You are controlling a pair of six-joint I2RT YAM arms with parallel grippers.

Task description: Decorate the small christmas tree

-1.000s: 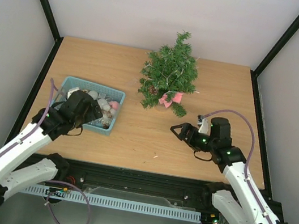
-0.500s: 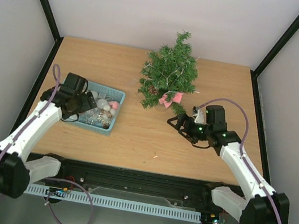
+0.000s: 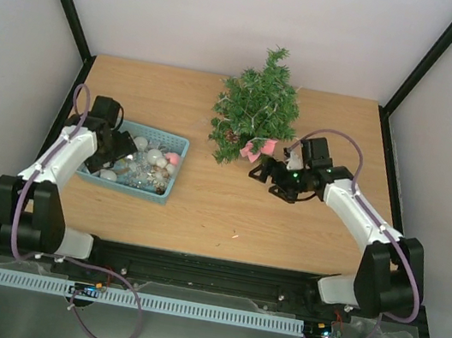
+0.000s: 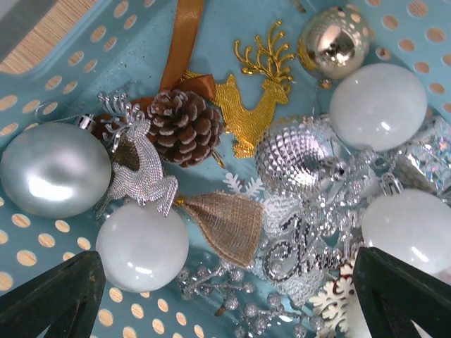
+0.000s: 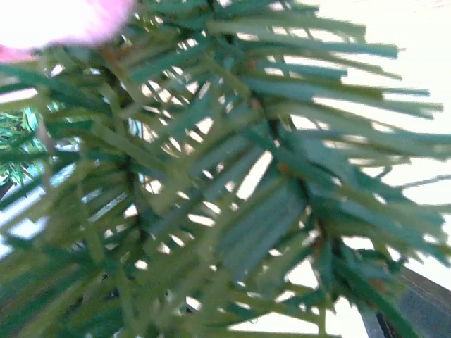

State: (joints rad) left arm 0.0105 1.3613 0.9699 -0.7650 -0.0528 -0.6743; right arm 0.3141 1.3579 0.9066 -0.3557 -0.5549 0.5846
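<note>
The small christmas tree (image 3: pixel 258 109) stands at the back middle of the table, with a pink ornament (image 3: pixel 257 147) low on its right side. My right gripper (image 3: pixel 260 173) is open at the tree's lower right branches. Blurred green needles (image 5: pixel 211 197) fill the right wrist view and nothing is held. My left gripper (image 3: pixel 122 152) hangs open over the teal basket (image 3: pixel 175 169). Below it lie a white ball (image 4: pixel 141 246), a burlap bell (image 4: pixel 225 222), a pine cone (image 4: pixel 184 127), a gold reindeer (image 4: pixel 250 105) and a silver reindeer (image 4: pixel 137 165). Its fingertips (image 4: pixel 53 296) touch none of them.
More ornaments crowd the basket: a silver ball (image 4: pixel 53 169), a gold ball (image 4: pixel 332 42), two more white balls (image 4: pixel 377 105) and glitter sprigs (image 4: pixel 239 303). A small scrap (image 3: pixel 235 236) lies on the wooden table (image 3: pixel 202 208) near the front. Black frame posts and white walls enclose the table.
The left arm has swung left and back, bringing its gripper over the basket's left part. The right gripper has moved left and back into the tree's lower right branches. Both stayed open.
</note>
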